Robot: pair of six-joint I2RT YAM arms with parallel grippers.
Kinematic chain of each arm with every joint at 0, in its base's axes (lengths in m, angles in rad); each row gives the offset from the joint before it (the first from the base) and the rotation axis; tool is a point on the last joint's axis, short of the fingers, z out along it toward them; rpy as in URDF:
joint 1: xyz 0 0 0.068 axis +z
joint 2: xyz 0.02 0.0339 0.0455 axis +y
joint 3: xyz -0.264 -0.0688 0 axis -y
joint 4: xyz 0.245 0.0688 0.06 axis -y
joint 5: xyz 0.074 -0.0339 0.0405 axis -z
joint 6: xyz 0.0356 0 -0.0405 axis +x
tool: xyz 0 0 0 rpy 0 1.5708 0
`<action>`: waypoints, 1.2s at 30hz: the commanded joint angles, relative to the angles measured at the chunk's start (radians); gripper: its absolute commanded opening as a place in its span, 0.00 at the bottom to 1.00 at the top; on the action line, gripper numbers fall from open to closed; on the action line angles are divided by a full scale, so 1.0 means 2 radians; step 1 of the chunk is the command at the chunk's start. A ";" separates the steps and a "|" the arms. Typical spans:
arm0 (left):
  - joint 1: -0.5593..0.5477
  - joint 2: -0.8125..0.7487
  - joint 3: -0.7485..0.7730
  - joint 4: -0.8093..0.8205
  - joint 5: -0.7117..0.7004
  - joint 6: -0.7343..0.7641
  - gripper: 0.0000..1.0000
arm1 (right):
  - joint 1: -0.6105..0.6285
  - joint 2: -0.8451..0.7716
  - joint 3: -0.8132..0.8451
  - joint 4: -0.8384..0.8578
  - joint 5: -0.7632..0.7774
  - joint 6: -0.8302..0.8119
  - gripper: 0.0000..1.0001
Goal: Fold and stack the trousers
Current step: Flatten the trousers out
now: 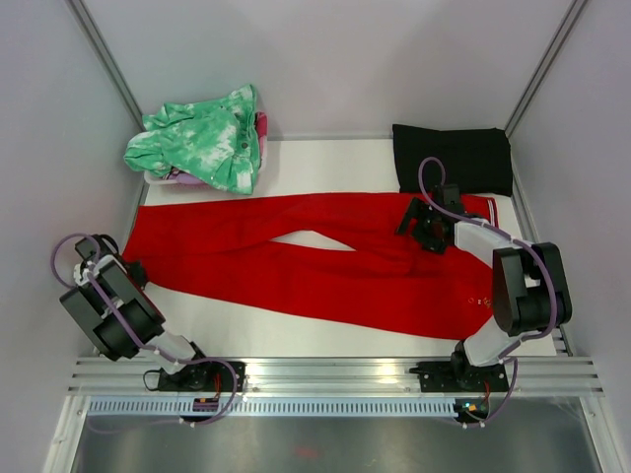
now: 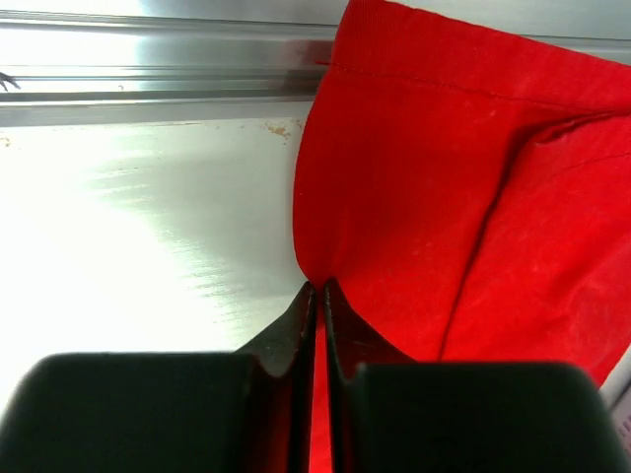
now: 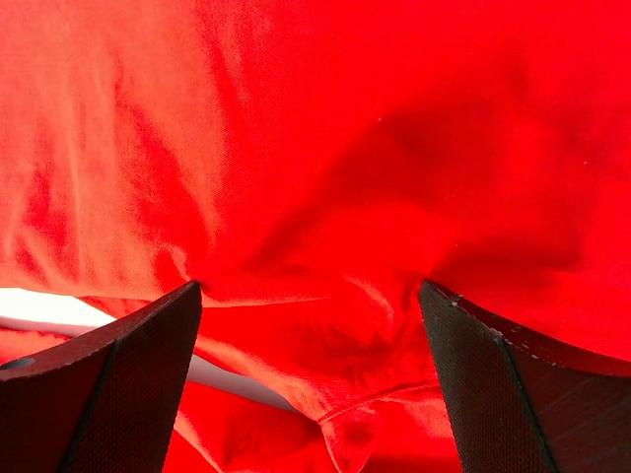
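The red trousers [image 1: 315, 261] lie spread across the white table, legs running left and waist at the right. My left gripper [image 1: 135, 273] is at the leg ends; in the left wrist view its jaws [image 2: 316, 288] are shut on a thin fold of the red trousers [image 2: 444, 187]. My right gripper [image 1: 414, 222] is low over the upper leg near the crotch. In the right wrist view its fingers [image 3: 138, 345] are wide apart and press into the red cloth [image 3: 325, 177], holding nothing.
A folded black cloth [image 1: 452, 158] lies at the back right, just behind the waistband. A green-and-white mottled garment [image 1: 202, 138] is heaped at the back left. An aluminium rail [image 2: 148, 84] runs along the table's left edge; grey walls enclose the sides.
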 commanded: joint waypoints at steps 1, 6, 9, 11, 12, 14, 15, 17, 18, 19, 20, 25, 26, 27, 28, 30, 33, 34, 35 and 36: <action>0.002 0.036 -0.021 -0.018 -0.024 0.014 0.02 | 0.003 -0.022 0.003 0.008 0.016 0.006 0.98; 0.006 -0.019 -0.018 -0.087 -0.068 0.007 0.02 | 0.003 -0.027 0.008 0.020 0.025 0.016 0.98; 0.006 -0.096 -0.021 -0.178 -0.153 -0.027 0.02 | 0.003 -0.029 0.006 0.040 0.035 0.031 0.98; 0.007 -0.138 -0.024 -0.234 -0.206 -0.048 0.02 | 0.003 -0.024 0.005 0.053 0.044 0.039 0.98; 0.006 -0.176 -0.023 -0.251 -0.229 -0.057 0.02 | 0.003 -0.021 0.005 0.063 0.044 0.044 0.98; 0.008 -0.213 -0.022 -0.278 -0.238 -0.067 0.02 | 0.003 -0.012 0.005 0.073 0.056 0.059 0.98; 0.008 -0.230 -0.024 -0.278 -0.238 -0.059 0.02 | 0.003 -0.008 0.003 0.089 0.054 0.063 0.98; 0.010 -0.263 -0.027 -0.284 -0.244 -0.061 0.02 | 0.003 -0.003 0.001 0.107 0.049 0.069 0.98; 0.010 -0.268 -0.027 -0.287 -0.245 -0.060 0.08 | 0.003 -0.003 0.002 0.115 0.034 0.069 0.98; 0.012 -0.271 -0.024 -0.288 -0.243 -0.054 0.14 | 0.004 -0.006 0.003 0.115 0.030 0.067 0.98; 0.013 -0.270 -0.019 -0.288 -0.240 -0.045 0.22 | 0.005 -0.010 0.006 0.115 0.027 0.053 0.98; 0.014 -0.270 0.055 -0.297 -0.213 0.005 0.98 | 0.015 -0.052 0.016 0.101 0.057 0.003 0.98; 0.014 -0.281 0.063 -0.294 -0.207 0.013 1.00 | 0.015 -0.065 0.016 0.097 0.063 0.004 0.98; 0.014 -0.288 0.067 -0.279 -0.194 0.029 1.00 | 0.015 -0.070 0.016 0.093 0.063 0.003 0.98; 0.013 -0.296 0.067 -0.256 -0.148 0.045 1.00 | 0.015 -0.075 0.018 0.088 0.062 0.003 0.98; 0.013 -0.302 0.061 -0.154 -0.064 0.097 0.97 | 0.015 -0.079 0.027 0.064 0.064 0.000 0.98; -0.006 -0.237 0.052 -0.032 0.112 0.109 0.82 | 0.015 -0.082 0.026 0.038 0.080 0.000 0.98; -0.022 -0.213 0.058 -0.022 0.118 0.110 0.79 | 0.014 -0.082 0.025 0.031 0.091 0.006 0.98; -0.067 -0.189 0.078 -0.013 0.104 0.116 0.79 | 0.012 -0.083 0.023 0.020 0.104 0.012 0.98; -0.088 -0.165 0.088 -0.009 0.097 0.127 0.78 | 0.006 -0.082 0.015 0.004 0.113 0.017 0.98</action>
